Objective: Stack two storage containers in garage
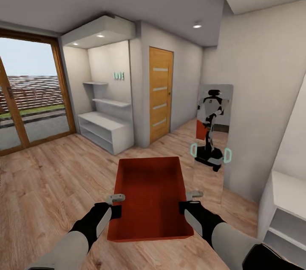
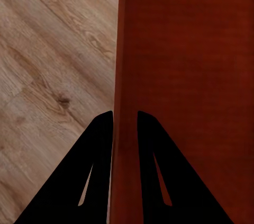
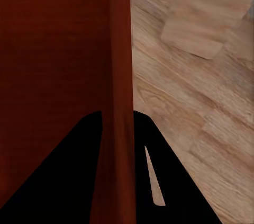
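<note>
The orange-red rectangular open-top bin (image 1: 151, 195) hangs at lower centre of the head frame above light wood plank flooring (image 1: 51, 176). The left tool (image 1: 115, 206) and right tool (image 1: 188, 203) each pinch 1 side wall between nearly closed fingers. Ahead stand a wooden door (image 1: 161, 93) and a mirror (image 1: 211, 134). Judging by this, 1 bin is in transit and no stacking is done.

Open wood plank floor (image 1: 51, 176) lies ahead and leftward. A white shelf unit (image 1: 104, 129) and closed wooden door (image 1: 160, 93) bound the far side; a standing mirror (image 1: 211, 134) and white cabinet (image 1: 282, 210) crowd the right.
</note>
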